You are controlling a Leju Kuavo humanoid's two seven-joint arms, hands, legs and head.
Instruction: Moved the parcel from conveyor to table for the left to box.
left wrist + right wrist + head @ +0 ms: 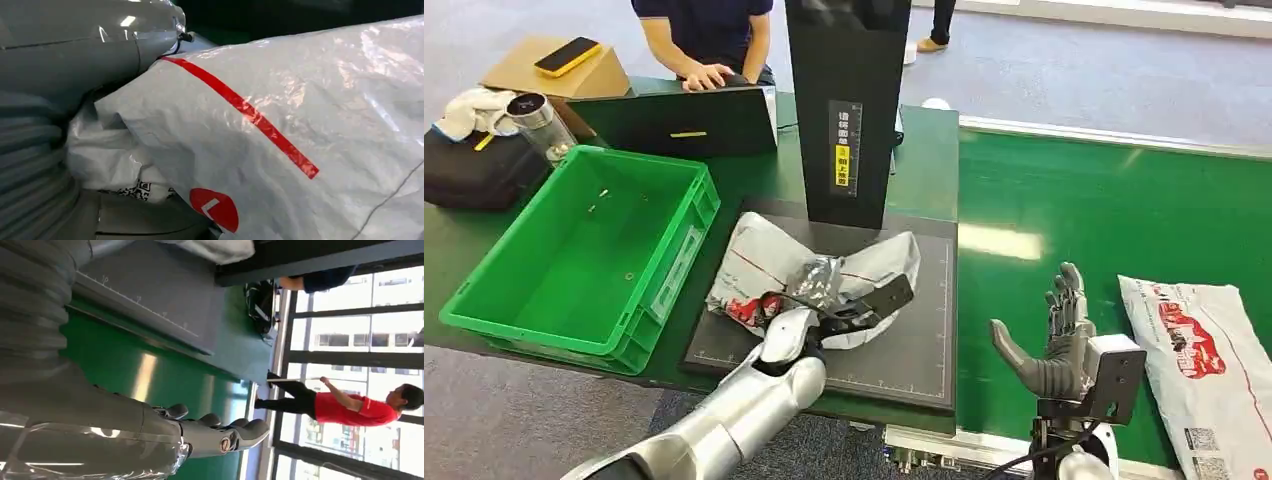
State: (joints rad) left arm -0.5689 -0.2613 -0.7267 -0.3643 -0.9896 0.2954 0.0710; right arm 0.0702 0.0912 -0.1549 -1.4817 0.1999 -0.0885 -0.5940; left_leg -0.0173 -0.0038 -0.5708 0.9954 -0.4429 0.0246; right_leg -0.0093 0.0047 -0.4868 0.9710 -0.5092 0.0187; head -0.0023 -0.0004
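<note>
Left robot hand (844, 310) grips the crumpled white parcel (769, 262) lying on the dark mat (914, 350) on the counter; right robot hand (1054, 345) hangs spread, holding nothing. Slick plastic could slip loose short of the green crate (574, 260).

Centre of frame: white-grey parcel (769, 262), thin red stripe, red round logo. Left: bright green crate (574, 255). Right: green conveyor (1064, 215); lower right: white parcel (1209, 365), red print, black QR codes.

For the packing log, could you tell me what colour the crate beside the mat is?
Bright green crate, clearest in the head view.
</note>
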